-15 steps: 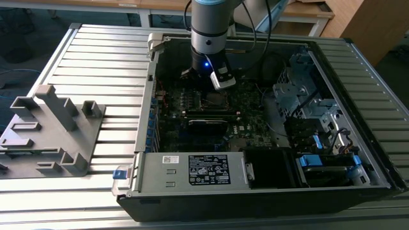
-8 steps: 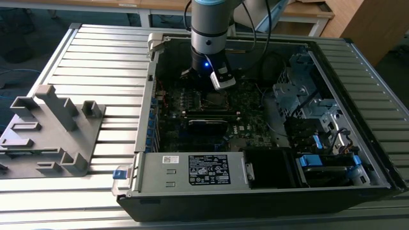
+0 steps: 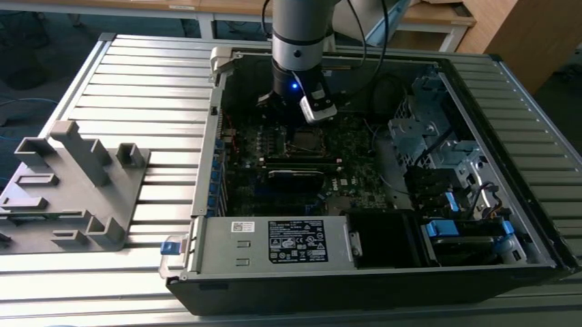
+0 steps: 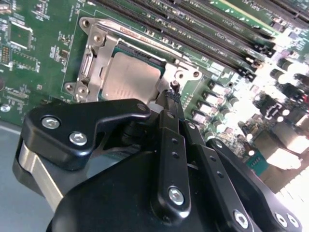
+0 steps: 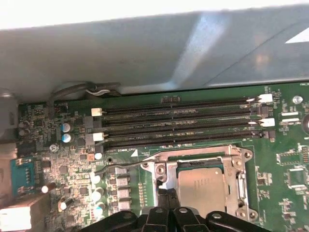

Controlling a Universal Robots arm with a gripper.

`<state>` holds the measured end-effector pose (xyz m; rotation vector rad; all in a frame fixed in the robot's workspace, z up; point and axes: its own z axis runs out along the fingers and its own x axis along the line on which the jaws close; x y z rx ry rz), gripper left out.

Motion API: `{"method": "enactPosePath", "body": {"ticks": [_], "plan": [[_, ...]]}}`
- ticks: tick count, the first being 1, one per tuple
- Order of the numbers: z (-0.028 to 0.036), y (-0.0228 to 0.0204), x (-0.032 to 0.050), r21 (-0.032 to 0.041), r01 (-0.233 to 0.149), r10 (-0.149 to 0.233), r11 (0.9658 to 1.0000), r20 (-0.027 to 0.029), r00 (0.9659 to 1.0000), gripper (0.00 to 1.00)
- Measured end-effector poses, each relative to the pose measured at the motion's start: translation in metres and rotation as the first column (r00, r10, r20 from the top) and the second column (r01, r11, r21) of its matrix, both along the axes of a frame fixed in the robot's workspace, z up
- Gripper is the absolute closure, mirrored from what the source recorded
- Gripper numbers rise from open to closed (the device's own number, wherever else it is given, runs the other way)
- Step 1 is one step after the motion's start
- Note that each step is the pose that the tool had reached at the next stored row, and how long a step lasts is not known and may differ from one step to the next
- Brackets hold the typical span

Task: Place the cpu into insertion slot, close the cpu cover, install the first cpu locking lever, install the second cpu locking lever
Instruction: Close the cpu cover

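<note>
The cpu (image 4: 130,77) lies flat in the insertion slot (image 3: 303,139), its dull metallic top showing through the window of the cpu cover (image 4: 91,58). The cover is down over it. In the first wrist view the cpu (image 5: 200,186) sits inside the silvery cover (image 5: 236,179). A thin wire locking lever (image 5: 120,166) reaches out sideways from the socket's corner. My gripper (image 4: 172,96) is shut, its black fingertips (image 5: 161,198) against the socket's edge. A small metal tip pokes out just past them. I cannot tell whether it is pinched.
The green motherboard (image 5: 289,159) lies inside an open computer case (image 3: 272,252) on a slatted metal table. Long black memory slots (image 5: 178,121) run beside the socket. Drive cages and blue clips (image 3: 454,225) fill the exterior view's right. A grey plastic fixture (image 3: 73,184) stands at its left.
</note>
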<state>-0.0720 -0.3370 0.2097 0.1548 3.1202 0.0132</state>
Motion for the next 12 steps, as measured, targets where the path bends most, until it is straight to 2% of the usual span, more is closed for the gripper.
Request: {"method": "enactPosePath", "body": {"ticks": [4,8,12], "plan": [[0.0078,0.0000,0.0000,0.0000,0.000,0.000,1.0000,0.0000,1.0000,0.89],[0.0077,0.0000,0.0017,0.0001,0.000,0.000,1.0000,0.0001,1.0000,0.89],[0.0076,0.0000,0.0149,0.0000,0.000,0.000,1.0000,-0.0008,1.0000,0.89]]}}
